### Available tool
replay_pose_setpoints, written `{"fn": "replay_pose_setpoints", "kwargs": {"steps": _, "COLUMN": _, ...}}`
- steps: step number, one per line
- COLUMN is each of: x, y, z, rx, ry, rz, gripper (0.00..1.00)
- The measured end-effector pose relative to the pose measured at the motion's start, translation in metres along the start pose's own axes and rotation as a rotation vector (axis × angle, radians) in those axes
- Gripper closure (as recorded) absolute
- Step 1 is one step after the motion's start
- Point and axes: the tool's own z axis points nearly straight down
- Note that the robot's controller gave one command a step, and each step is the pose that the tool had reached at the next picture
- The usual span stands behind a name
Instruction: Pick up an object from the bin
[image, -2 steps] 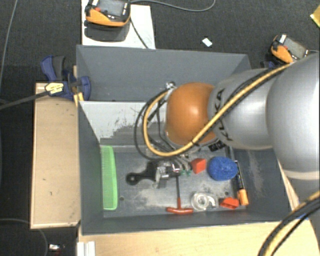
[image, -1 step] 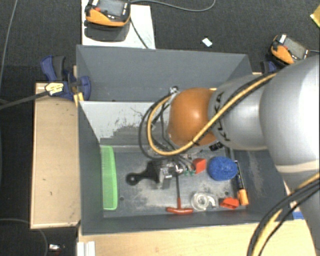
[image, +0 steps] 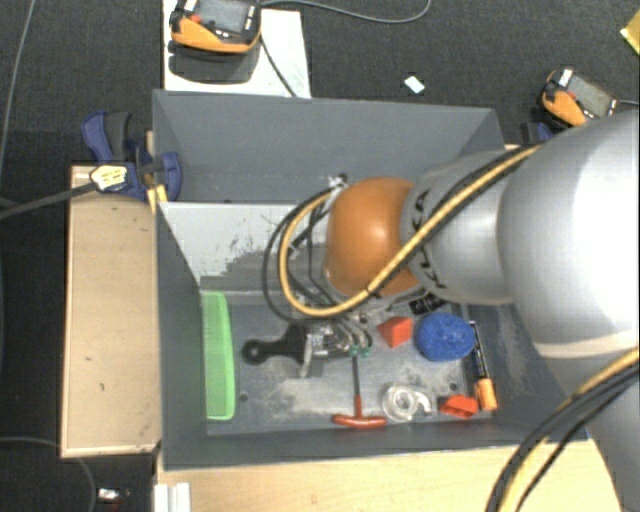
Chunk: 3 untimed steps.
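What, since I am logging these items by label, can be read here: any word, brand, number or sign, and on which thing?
No text can be read anywhere.
Green comb: no print seen.
Blue ball and orange block: no print seen.
Dark pen with an orange end: any print is too small to read.
Orange and black device beyond the bin: any marking is too blurred to read.

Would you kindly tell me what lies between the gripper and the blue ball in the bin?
In the camera view, a small red block sits between the gripper and the blue ball, close beside the ball's left side.
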Motion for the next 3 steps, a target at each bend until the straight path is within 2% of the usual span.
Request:
{"fn": "replay_pose_setpoints", "kwargs": {"steps": 1, "x": 0.0, "y": 0.0, "z": 0.0, "rx": 0.0, "ry": 0.0, "rz": 0.001, "gripper": 1.0}}
{"fn": "replay_pose_setpoints", "kwargs": {"steps": 2, "x": 0.003, "y": -0.001, "z": -0.023, "rx": 0.001, "ry": 0.008, "rz": 0.002, "gripper": 1.0}}
{"fn": "replay_pose_setpoints", "kwargs": {"steps": 3, "x": -0.001, "y": 0.0, "z": -0.059, "rx": -0.001, "ry": -0.006, "rz": 0.003, "gripper": 1.0}}
